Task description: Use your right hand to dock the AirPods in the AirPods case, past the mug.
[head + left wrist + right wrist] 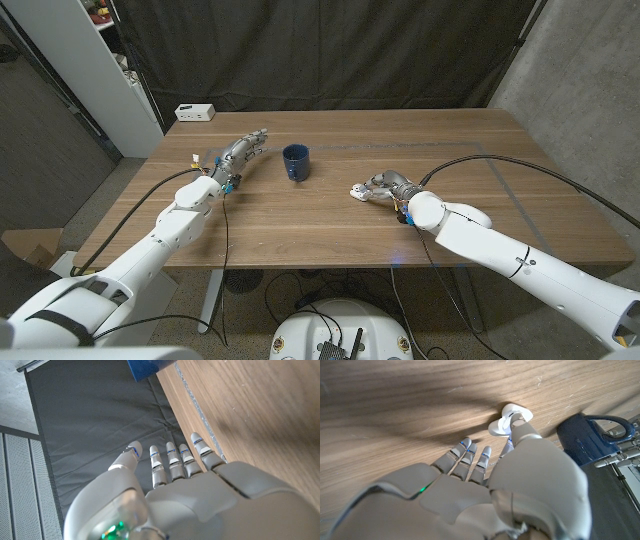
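AirPods case (pixel 510 419) lies open on the bench (pixel 330 225); we see right hand (pixel 385 187) touching it, grip uncertain. Left hand (pixel 240 152) extended, holding nothing, beside mug (pixel 296 162).

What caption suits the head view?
Right hand touches the white AirPods beside the blue mug; left hand waits.

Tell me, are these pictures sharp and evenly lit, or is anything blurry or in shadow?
Head view: evenly lit, sharp, edges bowed by a wide lens. Right wrist view: a dark shadow band crosses the table; the right hand close up is soft. Left wrist view: the mug is cut off at the edge.
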Motion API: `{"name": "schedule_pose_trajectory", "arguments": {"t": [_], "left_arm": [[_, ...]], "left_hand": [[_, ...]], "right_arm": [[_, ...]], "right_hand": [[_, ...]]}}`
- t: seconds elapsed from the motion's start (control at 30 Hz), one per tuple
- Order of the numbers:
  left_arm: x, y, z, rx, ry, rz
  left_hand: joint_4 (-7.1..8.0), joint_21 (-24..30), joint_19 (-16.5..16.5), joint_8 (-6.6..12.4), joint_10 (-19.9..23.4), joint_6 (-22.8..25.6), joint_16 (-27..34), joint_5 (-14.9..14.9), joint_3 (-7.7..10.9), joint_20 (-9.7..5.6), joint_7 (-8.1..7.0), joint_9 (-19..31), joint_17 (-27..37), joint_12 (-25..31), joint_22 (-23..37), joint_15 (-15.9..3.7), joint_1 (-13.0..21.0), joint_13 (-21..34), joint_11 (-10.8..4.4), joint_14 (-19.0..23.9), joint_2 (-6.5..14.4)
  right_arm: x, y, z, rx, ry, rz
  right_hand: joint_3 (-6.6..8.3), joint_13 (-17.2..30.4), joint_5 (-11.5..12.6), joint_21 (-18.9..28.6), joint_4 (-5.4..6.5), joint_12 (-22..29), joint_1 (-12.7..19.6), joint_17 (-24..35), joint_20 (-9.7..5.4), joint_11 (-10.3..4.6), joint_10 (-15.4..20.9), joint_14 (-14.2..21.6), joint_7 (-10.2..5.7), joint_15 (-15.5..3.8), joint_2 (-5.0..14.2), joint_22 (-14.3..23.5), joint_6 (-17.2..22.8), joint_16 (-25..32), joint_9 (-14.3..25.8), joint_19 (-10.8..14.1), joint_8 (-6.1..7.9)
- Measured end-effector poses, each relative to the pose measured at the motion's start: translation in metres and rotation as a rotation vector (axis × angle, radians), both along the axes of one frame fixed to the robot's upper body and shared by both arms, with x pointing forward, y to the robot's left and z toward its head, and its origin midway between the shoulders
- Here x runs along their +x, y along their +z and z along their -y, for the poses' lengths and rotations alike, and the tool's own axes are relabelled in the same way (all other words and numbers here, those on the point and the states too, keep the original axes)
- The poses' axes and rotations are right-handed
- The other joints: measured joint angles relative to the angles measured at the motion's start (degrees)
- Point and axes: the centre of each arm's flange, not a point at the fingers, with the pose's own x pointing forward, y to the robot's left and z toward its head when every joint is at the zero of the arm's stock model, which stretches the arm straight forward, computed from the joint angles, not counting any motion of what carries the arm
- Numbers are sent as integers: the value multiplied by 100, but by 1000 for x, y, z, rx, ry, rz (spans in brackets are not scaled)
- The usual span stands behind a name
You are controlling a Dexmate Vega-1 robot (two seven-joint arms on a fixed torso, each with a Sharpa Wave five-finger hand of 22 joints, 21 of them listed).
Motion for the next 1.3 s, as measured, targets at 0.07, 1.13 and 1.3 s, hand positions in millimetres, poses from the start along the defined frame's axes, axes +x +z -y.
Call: {"name": "schedule_pose_trajectory", "arguments": {"t": [0.07,1.13,1.3], "left_arm": [[1,0,0,0,0,-1],[0,0,3,5,-7,5],[-1,0,3,6,-8,7]], "left_hand": [[0,0,0,0,0,0,0,0,0,0,0,0,0,0,0,0,0,0,0,0,0],[0,0,31,0,0,0,0,0,0,31,0,0,-13,12,0,0,-23,0,0,0,23],[0,0,31,0,0,0,0,0,0,31,0,0,-13,12,0,0,-23,0,0,0,23]], "right_arm": [[0,0,0,-4,-2,-3],[-2,-11,-3,-10,-15,52],[-3,-9,-6,-1,0,72]], "right_hand": [[0,0,0,0,0,-41,0,0,7,-18,-18,-14,0,3,0,0,0,-35,-1,-27,0],[0,-17,46,-11,1,5,22,0,-11,-180,210,-32,112,3,-22,2,689,-36,22,58,137],[-25,-38,46,-11,25,5,22,15,-10,-181,210,-2,97,34,-22,2,705,-3,48,60,137]]}}
